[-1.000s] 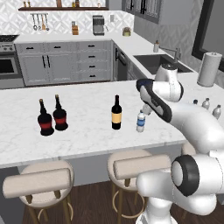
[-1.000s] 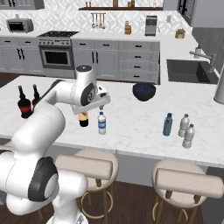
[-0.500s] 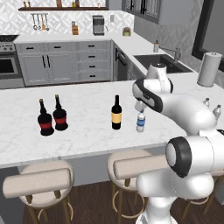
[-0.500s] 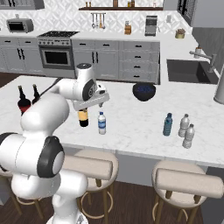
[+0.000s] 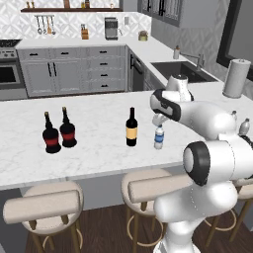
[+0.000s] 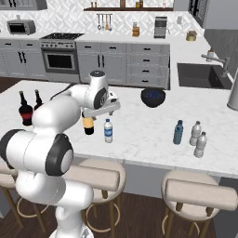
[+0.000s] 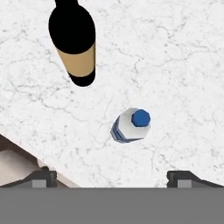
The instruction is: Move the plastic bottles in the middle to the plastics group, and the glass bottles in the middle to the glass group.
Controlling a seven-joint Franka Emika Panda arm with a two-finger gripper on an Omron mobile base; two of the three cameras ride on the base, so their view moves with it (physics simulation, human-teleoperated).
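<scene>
Above the marble surface (image 5: 99, 148), the gripper (image 7: 111, 177) is being held with jaws spread wide and empty over the labelled water bottle (image 7: 130, 125); at its 11 o'clock, the wine bottle (image 7: 75, 41) is risking a knock should the descent drift.

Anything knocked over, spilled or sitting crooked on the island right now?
Nothing stands out. The wine bottle, the small water bottle beside it and the two red-labelled bottles all stand upright on the marble counter, with no spill. The open gripper hovers above the water bottle.
</scene>
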